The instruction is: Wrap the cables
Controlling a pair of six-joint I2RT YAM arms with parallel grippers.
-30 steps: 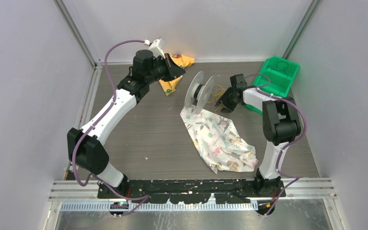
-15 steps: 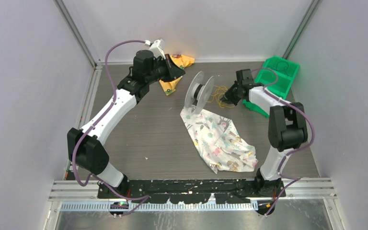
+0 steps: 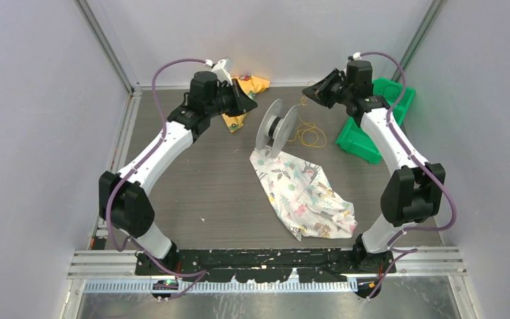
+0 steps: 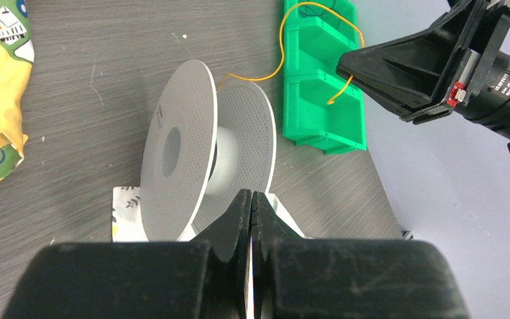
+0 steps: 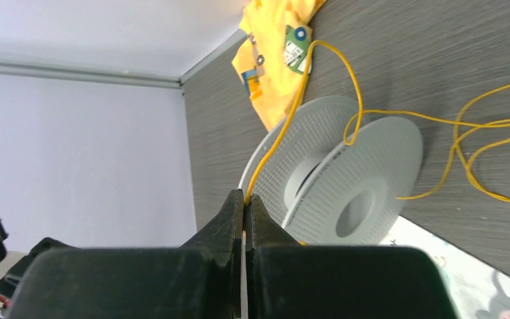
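Note:
The cables are one thin yellow cord (image 3: pixel 311 135), lying in loose loops on the table just right of a white perforated spool (image 3: pixel 275 126) that stands on its rims. My right gripper (image 3: pixel 307 95) is raised behind the spool and shut on the cord. In the right wrist view the cord (image 5: pixel 273 136) runs from my closed right gripper (image 5: pixel 247 196) up over the spool (image 5: pixel 358 179). My left gripper (image 3: pixel 251 103) hovers left of the spool, shut with nothing in it. The left wrist view has that gripper (image 4: pixel 250 196) just short of the spool (image 4: pixel 179 179).
A floral cloth (image 3: pixel 302 193) lies under and in front of the spool. A yellow printed cloth (image 3: pixel 249 86) sits at the back by the left gripper. A green bin (image 3: pixel 372 126) stands at the right, close to the right arm. Walls enclose the table.
My right gripper closed on the cord beside the spool, then rose and swung back toward the rear wall, pulling the cord up. The left arm shifted only slightly.

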